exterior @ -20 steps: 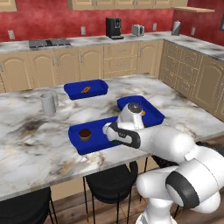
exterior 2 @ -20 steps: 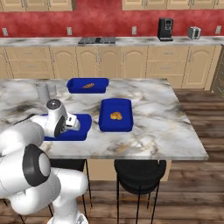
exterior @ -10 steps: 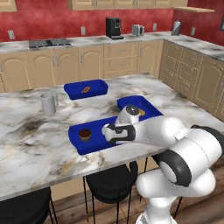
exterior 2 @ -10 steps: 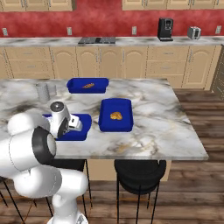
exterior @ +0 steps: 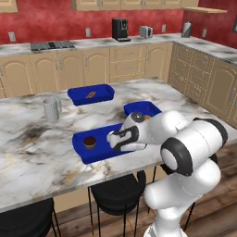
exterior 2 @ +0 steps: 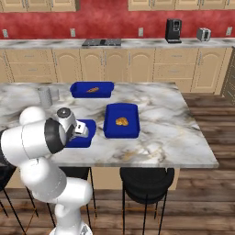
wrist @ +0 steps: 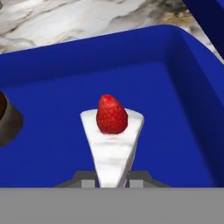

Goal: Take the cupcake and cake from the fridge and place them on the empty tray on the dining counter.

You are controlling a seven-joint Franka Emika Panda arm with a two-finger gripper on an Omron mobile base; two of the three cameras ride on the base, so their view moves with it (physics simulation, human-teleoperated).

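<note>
Textured red wall (exterior: 55, 21) behind a run of beige raised-panel wooden cabinets (exterior: 92, 67), grey stone worktop with black cooktop (exterior: 51, 45), black coffee machine (exterior: 120, 29), silver toaster (exterior: 146, 31). Dark wood plank floor (exterior 2: 202, 183); black round stools (exterior 2: 146, 179) on it.

A grey cup (exterior: 52, 109) stands near two food-filled blue trays (exterior: 91, 94).

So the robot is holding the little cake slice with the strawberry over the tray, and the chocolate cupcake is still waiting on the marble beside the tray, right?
Not quite. The cupcake already sits inside the blue tray, at its left end, as the left base view shows. The rest holds: in the hand view the gripper grips the cake over that tray.
</note>
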